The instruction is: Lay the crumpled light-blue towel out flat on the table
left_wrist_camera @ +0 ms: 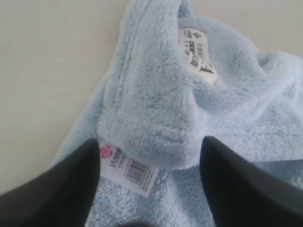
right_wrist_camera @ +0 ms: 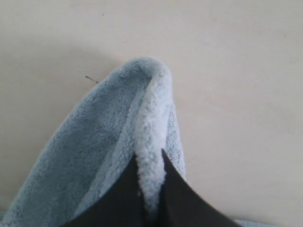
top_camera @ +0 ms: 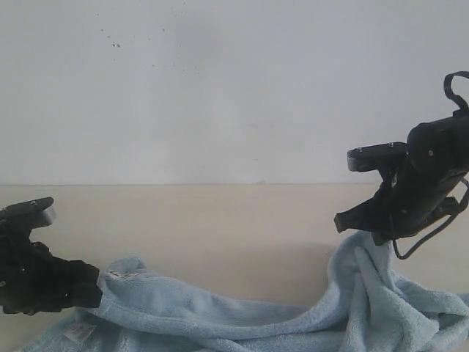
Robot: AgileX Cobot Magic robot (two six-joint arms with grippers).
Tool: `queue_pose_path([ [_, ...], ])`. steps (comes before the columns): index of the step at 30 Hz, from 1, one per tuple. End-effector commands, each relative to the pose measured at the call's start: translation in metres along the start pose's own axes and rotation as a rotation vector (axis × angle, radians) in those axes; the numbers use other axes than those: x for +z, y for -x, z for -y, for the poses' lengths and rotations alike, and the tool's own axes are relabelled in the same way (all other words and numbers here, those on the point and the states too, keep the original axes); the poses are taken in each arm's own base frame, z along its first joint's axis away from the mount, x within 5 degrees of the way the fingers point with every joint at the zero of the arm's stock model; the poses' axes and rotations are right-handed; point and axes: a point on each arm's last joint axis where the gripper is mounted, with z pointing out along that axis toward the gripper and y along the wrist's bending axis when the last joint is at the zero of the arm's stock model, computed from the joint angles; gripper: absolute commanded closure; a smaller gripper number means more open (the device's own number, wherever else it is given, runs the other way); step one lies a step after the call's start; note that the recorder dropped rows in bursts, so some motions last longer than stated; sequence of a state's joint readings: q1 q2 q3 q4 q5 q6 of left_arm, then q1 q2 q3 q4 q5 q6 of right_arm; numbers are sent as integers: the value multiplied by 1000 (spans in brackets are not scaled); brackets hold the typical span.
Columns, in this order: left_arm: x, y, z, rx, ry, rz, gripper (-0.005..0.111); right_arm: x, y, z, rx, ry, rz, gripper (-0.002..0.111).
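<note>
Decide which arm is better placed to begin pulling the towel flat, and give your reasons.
Right. The right gripper is shut on a raised towel edge, so it could probably pull outward at once. The left gripper stands open around a folded corner on the table, gripping nothing yet.

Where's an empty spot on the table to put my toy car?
The widest bare patch of the pale beige wood-look table is the strip between the white wall and the fluffy light-blue terry towel. Lower in the exterior view it is crowded: the towel, the left gripper open over a fold, and the right gripper pinching a raised edge.
</note>
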State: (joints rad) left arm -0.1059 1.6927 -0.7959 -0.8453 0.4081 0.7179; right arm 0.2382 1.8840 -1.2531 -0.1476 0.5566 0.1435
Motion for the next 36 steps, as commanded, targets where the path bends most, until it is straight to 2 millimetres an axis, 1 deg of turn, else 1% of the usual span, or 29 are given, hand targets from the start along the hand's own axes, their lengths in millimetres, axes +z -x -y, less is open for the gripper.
queue_pose_path([
  [1,0,0,0,189,-9,4,48,-8,4,5,3,-10,25,108],
  [3,0,-3,-1,434,0,-14,48,-8,3,5,-2,-14,16,108],
  [5,2,-9,-3,623,4,-39,48,-8,2,5,-7,-17,4,108],
  [9,6,-26,-12,848,64,-73,48,-8,2,5,-7,-17,6,108],
  [11,8,-30,-17,946,110,-74,48,-8,3,5,-7,-15,15,108],
  [12,8,-29,-19,980,139,-63,48,-8,3,5,-7,-15,17,108],
  [17,8,-16,-24,920,231,4,48,-8,3,5,-7,-14,21,108],
  [20,15,-14,-21,873,166,-7,48,-8,3,5,-7,-14,21,108],
  [24,32,-19,-18,893,55,-63,48,-8,3,5,-7,-14,21,108],
  [28,43,-13,-18,824,38,-14,49,-8,3,5,-7,-15,19,108],
  [32,44,-8,-11,868,-29,42,49,-8,3,5,-7,-15,19,108],
  [36,42,2,-8,866,-41,77,49,-8,3,5,-7,-14,21,108],
])
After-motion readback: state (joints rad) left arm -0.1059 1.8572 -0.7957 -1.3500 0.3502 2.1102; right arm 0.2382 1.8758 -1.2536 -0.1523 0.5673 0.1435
